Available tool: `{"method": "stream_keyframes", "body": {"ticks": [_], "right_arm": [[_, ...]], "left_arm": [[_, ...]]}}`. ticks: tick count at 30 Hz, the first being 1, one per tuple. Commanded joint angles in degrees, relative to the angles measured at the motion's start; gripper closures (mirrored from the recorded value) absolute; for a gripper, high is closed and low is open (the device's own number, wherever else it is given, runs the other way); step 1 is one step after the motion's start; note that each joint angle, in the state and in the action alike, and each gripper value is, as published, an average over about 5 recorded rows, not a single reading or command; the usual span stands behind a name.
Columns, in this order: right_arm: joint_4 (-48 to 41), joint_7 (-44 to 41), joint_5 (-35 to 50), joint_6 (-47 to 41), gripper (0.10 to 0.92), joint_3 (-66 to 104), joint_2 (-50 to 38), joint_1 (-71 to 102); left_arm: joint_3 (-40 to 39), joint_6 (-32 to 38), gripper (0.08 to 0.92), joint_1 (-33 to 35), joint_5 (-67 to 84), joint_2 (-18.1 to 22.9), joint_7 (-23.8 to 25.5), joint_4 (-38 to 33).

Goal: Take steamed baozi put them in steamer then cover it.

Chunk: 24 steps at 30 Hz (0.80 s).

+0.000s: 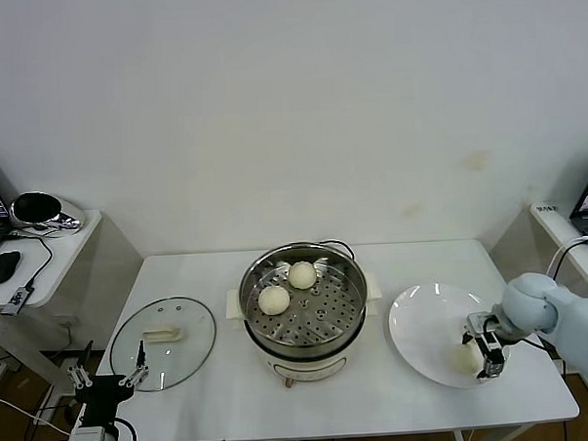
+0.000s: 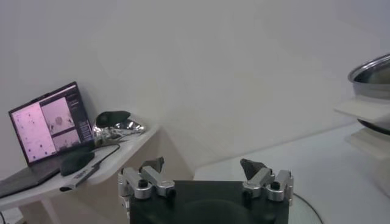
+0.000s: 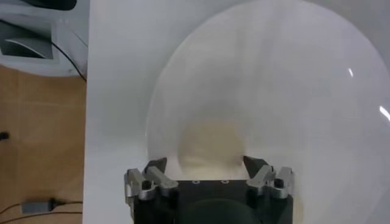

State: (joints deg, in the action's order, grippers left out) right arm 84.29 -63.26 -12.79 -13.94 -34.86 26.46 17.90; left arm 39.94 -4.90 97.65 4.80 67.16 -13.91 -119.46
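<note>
A steamed baozi (image 3: 210,141) lay on the white plate (image 1: 425,317), bracketed by the right gripper (image 3: 206,163), whose fingers straddled it unclosed; a gentle, centred squeeze would avoid denting it.

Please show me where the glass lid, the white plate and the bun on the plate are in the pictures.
Lid (image 1: 187,344): head view, on the clear glass beside the handle.
Plate (image 1: 420,322): head view, on the bare white surface.
Bun (image 3: 210,146): right wrist view, on its top, between the right gripper's fingers.
</note>
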Motion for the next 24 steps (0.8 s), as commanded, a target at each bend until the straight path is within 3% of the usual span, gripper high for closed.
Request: {"method": "stream_keyframes", "body": {"ticks": [1, 10, 18, 24], "right_arm": [[-0.4, 0.1, -0.4, 0.1, 0.384, 0.6, 0.4, 1.0], [1.6, -0.4, 3.7, -0.2, 0.431, -4.0, -1.0, -8.7], [2.1, -2.5, 12.1, -0.6, 0.431, -12.4, -0.8, -29.2], [1.7, -3.2, 19.8, -0.7, 0.431, -21.9, 4.7, -47.6]], "left_arm": [[0.0, 0.0, 0.177, 0.0, 0.0, 0.0, 0.0, 0.0], [0.0, 0.1, 0.177, -0.1, 0.1, -0.1, 0.0, -0.2], [-0.1, 0.1, 0.177, -0.3, 0.2, -0.4, 0.0, -0.2], [-0.2, 0.1, 0.177, -0.7, 0.3, -0.4, 0.0, -0.2]]}}
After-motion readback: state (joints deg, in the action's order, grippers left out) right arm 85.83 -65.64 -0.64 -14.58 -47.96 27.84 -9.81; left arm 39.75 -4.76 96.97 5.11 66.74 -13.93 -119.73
